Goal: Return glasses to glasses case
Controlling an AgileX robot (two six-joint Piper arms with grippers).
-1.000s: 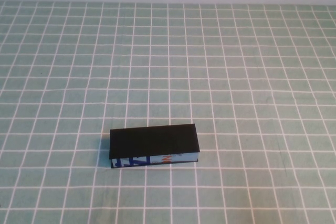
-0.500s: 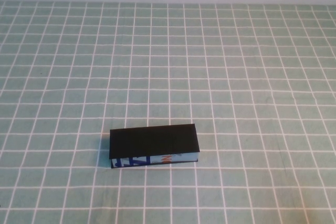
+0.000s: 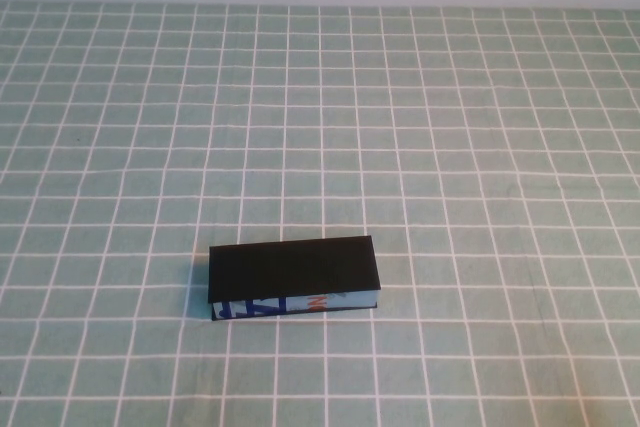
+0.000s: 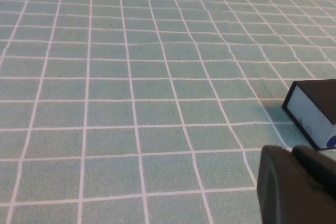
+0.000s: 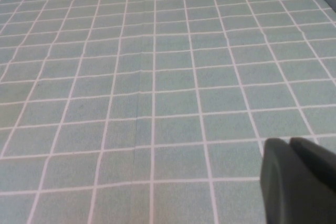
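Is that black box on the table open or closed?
Closed. The case's flat black lid lies level over its blue printed front, no gap showing. Both grippers, left and right, are shut and away from it.

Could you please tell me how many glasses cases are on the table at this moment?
1. The glasses case lies shut on the checked cloth, near the front edge, slightly left of centre. No glasses show; they may be inside. Left hand and right hand hover low, apart from it.

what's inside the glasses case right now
Nothing inside shows: the glasses case lies closed on the table, its black lid covering everything. No glasses in view. Left gripper and right gripper hang apart from it.
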